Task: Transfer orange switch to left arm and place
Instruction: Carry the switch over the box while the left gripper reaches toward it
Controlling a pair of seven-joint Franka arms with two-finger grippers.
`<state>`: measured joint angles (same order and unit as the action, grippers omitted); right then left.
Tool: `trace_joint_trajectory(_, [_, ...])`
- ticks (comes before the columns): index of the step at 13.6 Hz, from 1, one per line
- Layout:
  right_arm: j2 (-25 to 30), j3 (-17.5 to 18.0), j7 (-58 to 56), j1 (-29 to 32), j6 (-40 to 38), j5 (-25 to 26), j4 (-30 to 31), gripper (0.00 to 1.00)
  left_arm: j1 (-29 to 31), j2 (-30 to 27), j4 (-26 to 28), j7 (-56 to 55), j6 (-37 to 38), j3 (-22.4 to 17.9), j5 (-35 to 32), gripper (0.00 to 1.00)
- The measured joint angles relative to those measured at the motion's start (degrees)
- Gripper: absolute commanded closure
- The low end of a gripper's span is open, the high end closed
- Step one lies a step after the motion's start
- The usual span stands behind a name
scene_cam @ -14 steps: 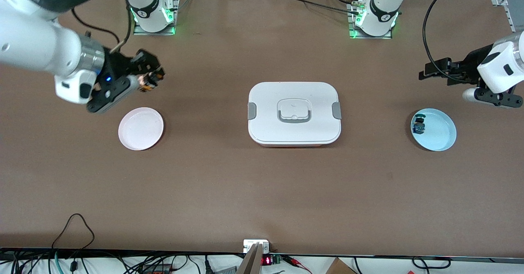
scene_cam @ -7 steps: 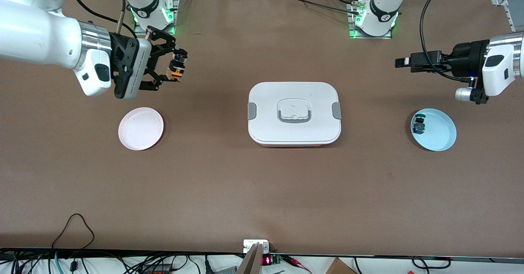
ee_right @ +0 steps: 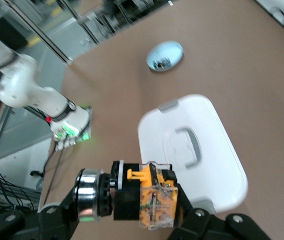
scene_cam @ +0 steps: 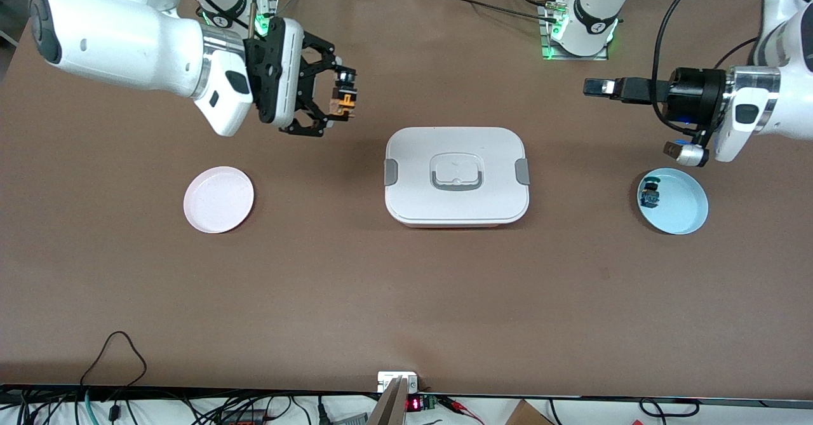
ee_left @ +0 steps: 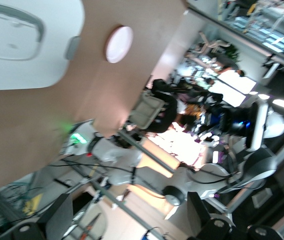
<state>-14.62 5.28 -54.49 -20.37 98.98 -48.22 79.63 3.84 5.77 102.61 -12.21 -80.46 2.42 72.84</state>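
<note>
My right gripper (scene_cam: 336, 101) hangs in the air over the table between the right arm's base and the box (scene_cam: 456, 174), shut on the orange switch (scene_cam: 345, 100). In the right wrist view the switch (ee_right: 154, 196) lies sideways between the jaws, silver ring and black body at one end, orange block at the other, with the white box (ee_right: 192, 150) below it. My left gripper (scene_cam: 600, 86) is up over the table toward the left arm's end, pointing at the box. Its black fingers (ee_left: 56, 220) stand wide apart, open, with nothing between them.
A pink plate (scene_cam: 218, 199) lies toward the right arm's end, also visible as the pink plate (ee_left: 119, 44) in the left wrist view. A blue plate (scene_cam: 674, 201) toward the left arm's end holds a small blue-green switch (scene_cam: 649, 195).
The right gripper has carried the switch from beside the pink plate toward the box and turned to face it. The left gripper has swung in toward the box and levelled out.
</note>
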Motion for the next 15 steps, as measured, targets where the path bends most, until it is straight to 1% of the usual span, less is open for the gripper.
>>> trace_joint_trajectory(2, [-0.41, 0.01, -6.95, -0.68, 2.56, -6.27, 0.51, 1.00, -0.10, -1.16, 3.46, -0.03, -5.74, 3.76, 4.88, 0.00])
trace_joint_trajectory(5, [-2.45, 0.04, -23.00, -2.67, 10.71, -14.82, 3.36, 1.00, -0.24, -3.42, 7.40, -0.66, -14.86, 9.89, 10.91, 0.00])
trace_joint_trajectory(8, [-4.75, 0.04, -34.36, -3.87, 14.25, -24.17, 6.02, 1.00, -0.25, -4.53, 7.93, -1.60, -24.28, 15.77, 15.00, 0.00])
trace_joint_trajectory(11, [-5.50, 0.04, -38.65, -4.35, 15.91, -31.74, 7.16, 1.00, -0.30, -5.84, 8.02, -1.86, -34.06, 22.34, 15.69, 0.00])
trace_joint_trajectory(13, [-5.65, 0.04, -40.50, -4.87, 15.97, -37.20, 7.57, 1.00, -0.32, -6.33, 8.10, -0.01, -37.76, 24.27, 15.70, 0.00])
trace_joint_trajectory(15, [-5.93, 0.04, -40.97, -5.55, 16.25, -39.85, 7.94, 1.00, -0.10, -6.34, 8.19, 2.61, -38.43, 24.27, 15.70, 0.00])
